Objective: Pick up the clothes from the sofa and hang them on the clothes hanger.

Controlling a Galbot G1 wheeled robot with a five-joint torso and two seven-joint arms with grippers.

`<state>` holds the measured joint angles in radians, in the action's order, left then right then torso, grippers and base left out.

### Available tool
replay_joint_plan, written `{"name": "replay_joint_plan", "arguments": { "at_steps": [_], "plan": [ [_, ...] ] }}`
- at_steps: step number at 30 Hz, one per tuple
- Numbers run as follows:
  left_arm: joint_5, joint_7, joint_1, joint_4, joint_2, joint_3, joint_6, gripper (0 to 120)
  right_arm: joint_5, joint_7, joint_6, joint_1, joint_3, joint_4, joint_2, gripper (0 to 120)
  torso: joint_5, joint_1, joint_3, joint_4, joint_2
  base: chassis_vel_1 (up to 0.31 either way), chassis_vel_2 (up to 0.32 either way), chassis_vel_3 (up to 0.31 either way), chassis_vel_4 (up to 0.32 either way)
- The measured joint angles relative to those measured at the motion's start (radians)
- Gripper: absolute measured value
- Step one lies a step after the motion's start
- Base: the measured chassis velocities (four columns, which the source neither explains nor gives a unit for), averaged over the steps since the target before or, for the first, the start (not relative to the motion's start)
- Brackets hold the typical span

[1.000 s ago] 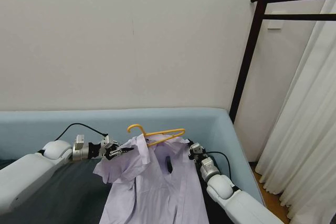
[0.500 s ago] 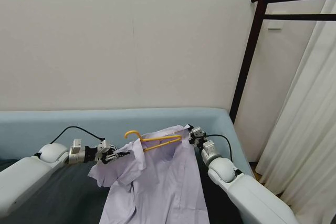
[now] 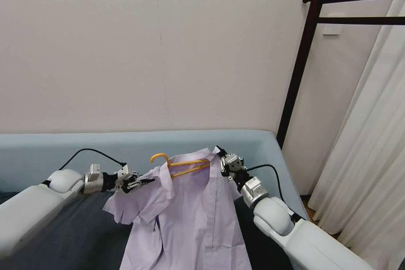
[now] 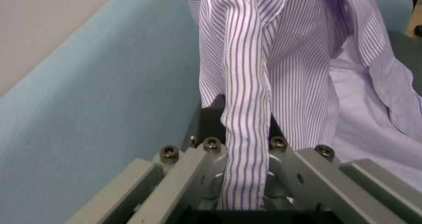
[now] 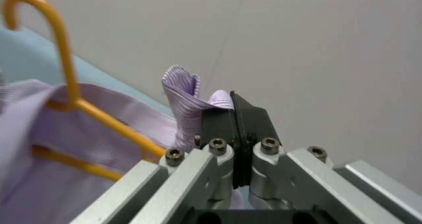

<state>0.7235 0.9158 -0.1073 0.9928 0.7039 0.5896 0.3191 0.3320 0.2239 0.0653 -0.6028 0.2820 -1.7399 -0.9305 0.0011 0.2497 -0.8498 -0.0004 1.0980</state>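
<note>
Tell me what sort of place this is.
Probably a home living room or bedroom: a light blue sofa, a dark wooden clothes rack beside a white curtain. The left gripper and right gripper hold a striped shirt on a yellow hanger over the sofa.

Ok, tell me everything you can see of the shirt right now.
The shirt is pale lilac with fine purple stripes and looks like thin woven fabric. It hangs spread between the two grippers above the sofa. The left gripper pinches a fold at one shoulder, with a short sleeve drooping below it, and the right gripper pinches the front edge by the collar. A yellow hanger sits inside the neck with its hook poking out. The body drapes down toward the seat.
</note>
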Motion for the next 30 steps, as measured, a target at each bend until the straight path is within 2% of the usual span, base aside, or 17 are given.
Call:
{"name": "replay_joint_plan", "arguments": {
  "at_steps": [4, 7, 9, 12, 13, 17, 23, 30],
  "plan": [
    [0.03, -0.007, 0.037, 0.008, 0.006, 0.032, -0.016, 1, -0.02, -0.002, 0.0, -0.009, 0.019, -0.059, 0.026, 0, 0.0, 0.0, 0.0, 0.0, 0.0, 0.0, 0.0, 0.0, 0.0],
    [0.093, -0.01, 0.084, 0.033, 0.004, 0.086, -0.049, 1, -0.035, -0.004, -0.002, -0.008, 0.031, -0.1, 0.038, 0, 0.0, 0.0, 0.0, 0.0, 0.0, 0.0, 0.0, 0.0, 0.0],
    [0.18, -0.004, 0.154, 0.068, -0.006, 0.161, -0.093, 1, -0.044, 0.004, -0.01, 0.008, 0.04, -0.129, 0.041, 0, -0.0001, 0.0, 0.0, 0.0, 0.0, 0.0, 0.0, 0.0, 0.0],
    [0.242, 0.023, 0.273, 0.075, -0.008, 0.257, -0.12, 1, -0.06, 0.007, -0.014, 0.043, 0.052, -0.153, 0.052, 0, 0.0, 0.0, 0.0, 0.0002, 0.0, 0.0, 0.0, 0.0, 0.0],
    [0.242, 0.023, 0.273, 0.075, -0.008, 0.257, -0.12, 1, -0.06, 0.007, -0.014, 0.043, 0.052, -0.153, 0.052, 0, 0.0, 0.0, 0.0, 0.0002, 0.0, 0.0, 0.0, 0.0, 0.0],
    [0.295, 0.06, 0.409, 0.045, 0.012, 0.338, -0.137, 1, -0.094, -0.003, -0.01, 0.104, 0.074, -0.177, 0.092, 0, 0.0002, 0.0, 0.0, 0.0, 0.0, 0.0, 0.0, 0.0, 0.0],
    [0.382, 0.089, 0.541, 0.035, 0.032, 0.426, -0.167, 1, -0.15, -0.019, 0.007, 0.183, 0.105, -0.181, 0.133, 0, 0.0001, 0.0, 0.0, 0.0002, 0.0, 0.0, 0.0, 0.0, 0.0],
    [0.441, 0.118, 0.626, 0.038, 0.038, 0.472, -0.187, 1, -0.227, -0.026, 0.021, 0.229, 0.122, -0.147, 0.147, 0, 0.0, 0.0, 0.0, 0.0001, 0.0, 0.0, 0.0, 0.0, 0.0]
  ]
}}
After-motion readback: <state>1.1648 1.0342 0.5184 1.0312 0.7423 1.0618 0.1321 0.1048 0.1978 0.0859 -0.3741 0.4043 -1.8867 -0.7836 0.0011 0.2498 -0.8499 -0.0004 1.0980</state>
